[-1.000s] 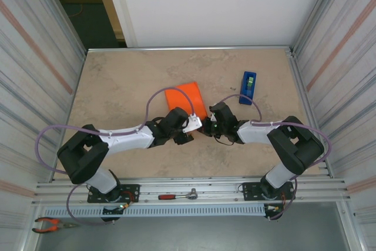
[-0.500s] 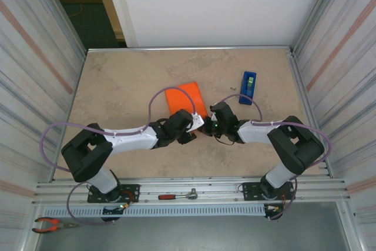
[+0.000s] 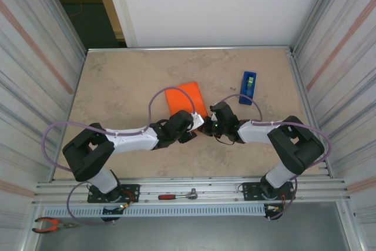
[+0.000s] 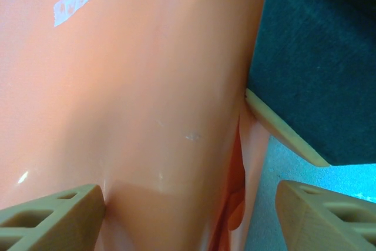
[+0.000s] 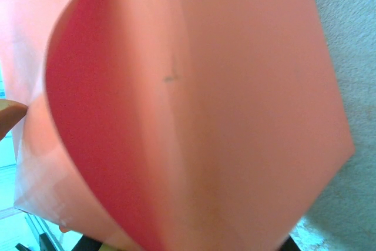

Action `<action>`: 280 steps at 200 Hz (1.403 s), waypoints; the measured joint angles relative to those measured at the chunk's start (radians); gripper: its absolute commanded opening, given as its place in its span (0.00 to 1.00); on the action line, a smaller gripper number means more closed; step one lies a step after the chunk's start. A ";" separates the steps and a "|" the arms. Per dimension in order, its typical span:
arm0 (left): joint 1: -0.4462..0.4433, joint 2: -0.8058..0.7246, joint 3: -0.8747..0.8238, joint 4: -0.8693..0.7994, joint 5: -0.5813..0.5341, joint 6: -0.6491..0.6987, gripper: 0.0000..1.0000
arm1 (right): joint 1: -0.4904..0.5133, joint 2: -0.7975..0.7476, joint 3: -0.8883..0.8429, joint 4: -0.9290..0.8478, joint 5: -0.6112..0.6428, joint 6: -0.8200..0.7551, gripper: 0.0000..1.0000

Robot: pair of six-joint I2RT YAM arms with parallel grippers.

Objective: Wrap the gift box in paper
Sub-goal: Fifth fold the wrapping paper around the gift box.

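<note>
Gift box (image 3: 183,98) centred on table (image 3: 117,80), room all round — left jaws spread astride paper (image 4: 147,86) fold, right jaws clenched; elbows out.

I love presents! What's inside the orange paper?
The orange paper is folded into a squarish parcel with a bit of tape on it. Its loose fold shows just more paper; anything inside is covered.

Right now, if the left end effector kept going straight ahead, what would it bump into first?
Most likely the thin bright orange paper sheet: it lies directly ahead of the left end effector, between its open fingers. Depth is unclear, but it looks close.
</note>
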 measured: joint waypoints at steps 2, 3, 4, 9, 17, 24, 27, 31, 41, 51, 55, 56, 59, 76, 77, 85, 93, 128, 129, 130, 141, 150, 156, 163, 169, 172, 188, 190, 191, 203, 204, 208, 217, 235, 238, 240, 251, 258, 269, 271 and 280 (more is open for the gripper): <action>0.000 0.000 0.000 0.000 0.000 0.000 0.78 | 0.000 0.000 0.000 0.000 0.000 0.000 0.00; 0.000 0.000 0.000 0.000 0.000 -0.001 0.78 | 0.000 0.000 0.000 0.000 0.000 0.000 0.00; 0.000 0.000 0.000 0.000 0.000 -0.001 0.78 | 0.000 0.000 0.000 0.000 0.000 0.000 0.00; -0.001 0.000 0.000 0.000 0.000 -0.004 0.78 | 0.000 0.000 0.000 0.000 0.000 0.000 0.00; -0.002 0.000 0.000 0.000 0.000 -0.010 0.78 | 0.000 0.000 0.000 0.000 0.000 0.000 0.00; -0.002 0.000 0.000 0.001 -0.001 -0.016 0.78 | 0.000 0.000 0.000 0.000 0.000 0.000 0.00; -0.002 0.000 -0.002 0.004 -0.001 -0.019 0.77 | 0.000 0.000 0.000 0.000 0.000 0.000 0.00; -0.002 0.000 -0.004 0.006 -0.001 -0.022 0.77 | 0.000 0.000 0.000 0.000 0.000 0.000 0.00; -0.002 0.000 -0.009 0.017 -0.005 -0.027 0.75 | 0.000 0.000 0.000 0.000 0.000 0.000 0.00; -0.002 0.000 -0.014 0.028 -0.008 -0.038 0.74 | 0.000 0.000 0.000 0.000 0.000 0.000 0.00; -0.002 0.000 -0.016 0.035 -0.010 -0.041 0.73 | 0.000 0.000 0.000 0.000 0.000 0.000 0.00; -0.002 0.000 -0.017 0.035 -0.011 -0.042 0.73 | 0.000 0.000 0.000 0.000 0.000 0.000 0.00; -0.002 0.000 -0.019 0.039 -0.012 -0.045 0.73 | 0.000 0.000 0.000 0.000 0.000 0.000 0.00; -0.002 0.000 -0.026 0.057 -0.019 -0.055 0.71 | 0.000 0.000 0.000 0.000 0.000 0.000 0.00; -0.002 0.000 -0.026 0.058 -0.019 -0.056 0.70 | 0.000 0.000 0.000 0.000 0.000 0.000 0.00; -0.002 0.000 -0.028 0.061 -0.022 -0.060 0.70 | 0.000 0.000 0.000 0.000 0.000 0.000 0.00; -0.002 0.000 -0.029 0.064 -0.023 -0.063 0.70 | 0.000 0.000 0.000 0.000 0.000 0.000 0.00; -0.007 -0.003 -0.028 0.057 -0.022 -0.075 0.75 | 0.000 0.000 0.000 0.000 0.000 0.000 0.00; -0.008 -0.003 -0.028 0.057 -0.022 -0.075 0.75 | 0.000 0.000 0.000 0.000 0.000 0.000 0.00; -0.008 -0.003 -0.028 0.056 -0.022 -0.075 0.75 | 0.000 0.000 0.000 0.000 0.000 0.000 0.00; -0.008 -0.005 -0.027 0.052 -0.019 -0.075 0.75 | 0.000 0.000 0.000 0.000 0.000 0.000 0.00; -0.008 -0.008 -0.027 0.046 -0.016 -0.075 0.75 | 0.000 0.000 0.000 0.000 0.000 0.000 0.00; -0.008 -0.009 -0.026 0.041 -0.014 -0.076 0.75 | 0.000 0.000 0.000 0.000 0.000 0.000 0.00; -0.008 -0.009 -0.024 0.038 -0.014 -0.078 0.75 | 0.000 0.000 0.000 0.000 0.000 0.000 0.00; -0.008 -0.009 -0.021 0.034 -0.014 -0.080 0.74 | 0.000 0.000 0.000 0.000 0.000 0.000 0.00; -0.008 -0.008 -0.019 0.032 -0.014 -0.083 0.74 | 0.000 0.000 0.000 0.000 0.000 0.000 0.00; -0.008 -0.002 -0.007 0.016 -0.018 -0.100 0.70 | -0.002 0.000 0.000 0.000 -0.003 0.000 0.00; -0.008 -0.002 -0.006 0.014 -0.019 -0.101 0.69 | -0.003 0.000 0.000 0.001 -0.003 0.000 0.00; -0.008 0.000 -0.005 0.014 -0.019 -0.102 0.69 | -0.003 0.000 0.000 0.001 -0.003 0.000 0.00; -0.008 0.007 0.004 0.009 -0.033 -0.116 0.65 | -0.005 0.000 0.000 0.002 -0.004 0.000 0.00; -0.008 0.007 0.005 0.008 -0.034 -0.117 0.65 | -0.005 0.000 0.000 0.002 -0.004 0.000 0.00; -0.008 0.010 0.007 0.007 -0.040 -0.122 0.64 | -0.005 0.000 0.000 0.002 -0.004 0.000 0.00; -0.010 0.016 0.012 0.006 -0.053 -0.133 0.63 | -0.005 0.000 0.000 0.002 -0.006 0.000 0.00; -0.015 0.025 0.016 0.006 -0.079 -0.154 0.62 | -0.005 0.000 0.000 0.003 -0.006 0.000 0.00; -0.015 0.025 0.016 0.006 -0.082 -0.157 0.62 | -0.005 0.000 0.000 0.003 -0.006 0.000 0.00; -0.016 0.026 0.016 0.006 -0.084 -0.160 0.62 | -0.005 0.000 0.000 0.003 -0.006 0.000 0.00; -0.018 0.027 0.016 0.007 -0.090 -0.170 0.64 | -0.005 0.000 0.000 0.003 -0.006 0.000 0.00; -0.019 0.027 0.016 0.007 -0.092 -0.175 0.66 | -0.006 0.000 0.000 0.003 -0.007 0.000 0.00; -0.021 0.027 0.016 0.007 -0.092 -0.183 0.69 | -0.006 0.000 0.000 0.003 -0.008 0.000 0.00; -0.021 0.026 0.016 0.007 -0.092 -0.185 0.69 | -0.006 0.000 0.000 0.003 -0.008 0.000 0.00; -0.021 0.022 0.016 0.005 -0.088 -0.196 0.73 | -0.006 0.000 0.000 0.003 -0.010 0.000 0.00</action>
